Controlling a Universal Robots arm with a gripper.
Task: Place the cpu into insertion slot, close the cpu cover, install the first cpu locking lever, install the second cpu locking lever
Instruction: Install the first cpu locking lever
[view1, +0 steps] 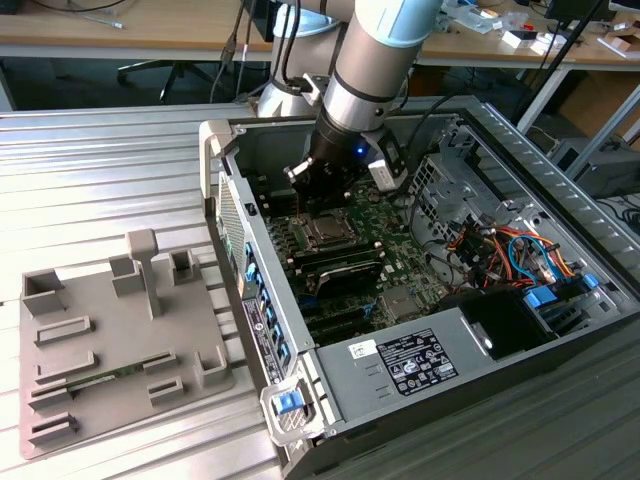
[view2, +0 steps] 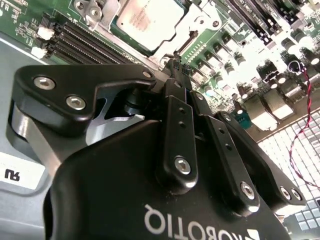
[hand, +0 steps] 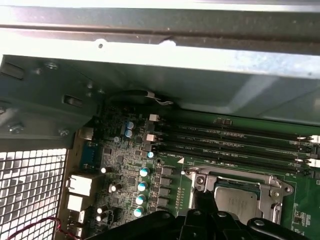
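We see the black hand (view2: 172, 65) pressed together, hovering just beside the silvery-topped square cpu (view2: 149, 21), which lies under the thin silvery metal cpu cover (view2: 200, 22).

My pincer (view2: 172, 67) is glossy black plastic with shiny steel screws. The cpu (view2: 150, 20) shows a brushed silvery metal top; its cpu cover (hand: 240, 182) is bright bare metal; the worktop (view1: 100, 160) is ribbed aluminium.
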